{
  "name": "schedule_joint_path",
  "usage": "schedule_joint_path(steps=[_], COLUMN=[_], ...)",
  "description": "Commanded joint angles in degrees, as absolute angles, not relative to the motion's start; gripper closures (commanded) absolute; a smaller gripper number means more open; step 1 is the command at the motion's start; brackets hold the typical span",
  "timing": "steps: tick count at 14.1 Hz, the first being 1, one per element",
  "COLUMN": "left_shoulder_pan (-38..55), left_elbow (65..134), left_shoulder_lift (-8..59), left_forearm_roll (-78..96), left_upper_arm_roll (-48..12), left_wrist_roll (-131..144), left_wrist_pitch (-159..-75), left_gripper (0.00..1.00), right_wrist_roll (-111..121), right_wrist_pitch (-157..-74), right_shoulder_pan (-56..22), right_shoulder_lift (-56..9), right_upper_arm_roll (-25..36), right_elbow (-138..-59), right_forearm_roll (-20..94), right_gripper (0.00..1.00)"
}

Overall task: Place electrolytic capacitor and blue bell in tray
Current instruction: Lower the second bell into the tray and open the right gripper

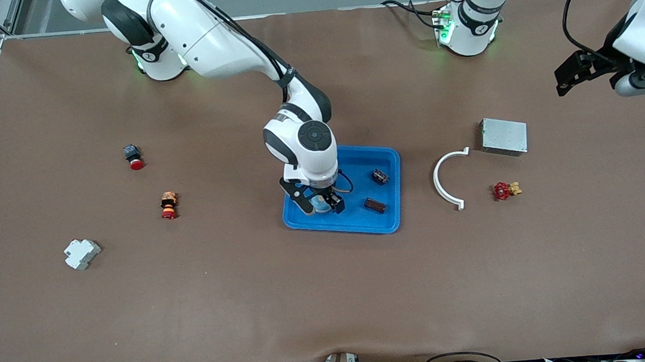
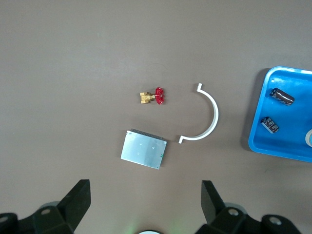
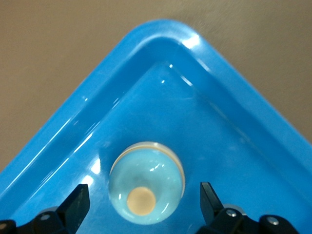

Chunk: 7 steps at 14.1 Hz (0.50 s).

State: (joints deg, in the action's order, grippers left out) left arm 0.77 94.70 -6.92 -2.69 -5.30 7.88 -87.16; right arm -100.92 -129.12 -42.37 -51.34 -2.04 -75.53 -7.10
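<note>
The bright-blue tray (image 1: pixel 387 193) lies mid-table. Two dark electrolytic capacitors (image 1: pixel 379 176) (image 1: pixel 375 204) lie in it at the end toward the left arm; they also show in the left wrist view (image 2: pixel 282 95) (image 2: pixel 270 124). The pale-blue bell (image 3: pixel 146 183) with a tan button sits in the tray's corner (image 3: pixel 161 36) toward the right arm. My right gripper (image 1: pixel 320 203) is open just above the bell, one finger on each side, not touching it. My left gripper (image 1: pixel 587 71) is open and empty, moving high over the left arm's end of the table.
A white curved bracket (image 1: pixel 446 179), a grey metal box (image 1: pixel 504 136) and a red-handled brass valve (image 1: pixel 505 190) lie toward the left arm's end. Two red-capped buttons (image 1: pixel 133 157) (image 1: pixel 168 205) and a white block (image 1: pixel 82 253) lie toward the right arm's end.
</note>
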Motion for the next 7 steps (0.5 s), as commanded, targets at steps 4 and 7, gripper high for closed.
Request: schedule_joint_path(steps=[4, 7], left_shoulder_pan=[1.76, 1.76], left_elbow=[97.65, 97.29], left_shoulder_lift=[-10.11, -9.76], left_forearm_roll=[-0.89, 0.09], left_upper_arm_roll=[-3.43, -3.95], left_wrist_roll=[7.38, 7.47], left_wrist_pitch=[-88.33, -88.42], left_gripper=[0.0, 0.0], right_wrist_roll=[-86.61, -69.69], right_wrist_pitch=[-110.41, -102.86], right_shoulder_pan=[-38.42, -32.54], right_shoulder_lift=[-48.61, -43.78], right_upper_arm_roll=[-2.37, -2.46], right_elbow=[-68.2, -68.2], right_forearm_roll=[-7.47, -7.12], right_gripper=[0.0, 0.0])
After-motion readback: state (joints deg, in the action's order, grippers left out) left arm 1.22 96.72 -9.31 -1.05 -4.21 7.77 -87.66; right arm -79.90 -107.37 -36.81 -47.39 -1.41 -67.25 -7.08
